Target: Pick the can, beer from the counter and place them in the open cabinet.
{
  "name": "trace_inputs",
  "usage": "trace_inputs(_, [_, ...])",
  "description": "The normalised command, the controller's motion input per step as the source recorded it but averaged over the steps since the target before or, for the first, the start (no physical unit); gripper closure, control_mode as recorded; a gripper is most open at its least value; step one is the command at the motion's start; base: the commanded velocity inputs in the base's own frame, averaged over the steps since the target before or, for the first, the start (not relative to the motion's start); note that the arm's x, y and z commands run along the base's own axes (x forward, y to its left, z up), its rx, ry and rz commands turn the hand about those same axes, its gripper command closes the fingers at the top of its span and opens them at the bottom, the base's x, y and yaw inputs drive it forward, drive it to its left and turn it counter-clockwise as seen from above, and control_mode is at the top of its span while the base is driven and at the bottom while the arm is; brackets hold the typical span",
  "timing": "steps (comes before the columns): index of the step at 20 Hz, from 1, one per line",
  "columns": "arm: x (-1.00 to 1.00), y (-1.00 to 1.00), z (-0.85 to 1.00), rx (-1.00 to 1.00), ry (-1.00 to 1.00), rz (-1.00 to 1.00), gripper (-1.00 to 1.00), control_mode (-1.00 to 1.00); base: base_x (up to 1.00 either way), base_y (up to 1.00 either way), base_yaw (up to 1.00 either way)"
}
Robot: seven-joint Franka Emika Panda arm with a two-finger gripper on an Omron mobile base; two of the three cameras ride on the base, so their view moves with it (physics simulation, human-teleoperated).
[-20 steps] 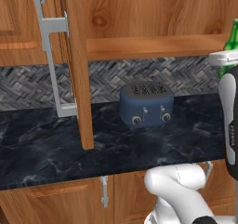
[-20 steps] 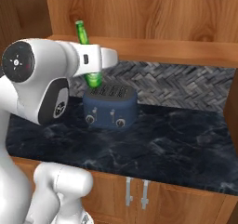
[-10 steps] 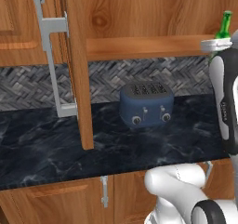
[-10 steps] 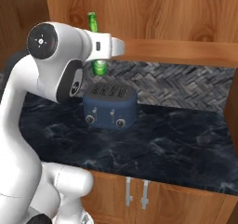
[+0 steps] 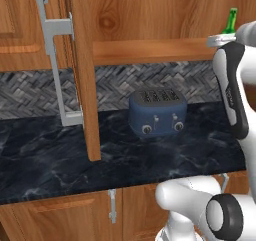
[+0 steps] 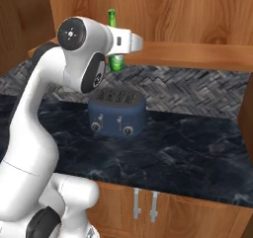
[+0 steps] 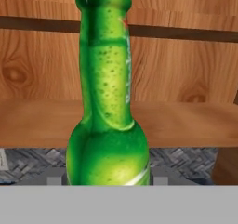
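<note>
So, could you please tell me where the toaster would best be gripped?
The toaster is wide and rounded, so its body probably won't fit between the fingers. Come from above and pinch the wall between two top slots; they face up and nothing covers them.

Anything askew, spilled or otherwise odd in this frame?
Nothing stands out. The beer is upright in the gripper, raised in front of the cabinet shelf. The toaster sits square on the counter; no spills show.
</note>
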Motion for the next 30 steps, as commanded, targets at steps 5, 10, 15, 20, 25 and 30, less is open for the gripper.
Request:
trace_inputs(5, [0.61, -0.01, 0.0, 0.0, 0.0, 0.0, 1.0, -1.0, 0.0, 0.0, 0.0])
trace_inputs(10, [0.61, 0.0, 0.0, 0.0, 0.0, 0.0, 1.0, -1.0, 0.0, 0.0, 0.0])
trace_inputs(15, [0.64, 0.0, -0.03, 0.0, 0.0, 0.0, 1.0, -1.0, 0.0, 0.0, 0.0])
trace_inputs(20, [0.52, 0.0, -0.12, 0.0, 0.0, 0.0, 1.0, -1.0, 0.0, 0.0, 0.0])
trace_inputs(25, [0.33, 0.0, -0.29, 0.01, 0.0, 0.0, 1.0, -1.0, 0.0, 0.0, 0.0])
trace_inputs(30, [0.27, 0.0, -0.24, 0.01, 0.0, 0.0, 1.0, -1.0, 0.0, 0.0, 0.0])
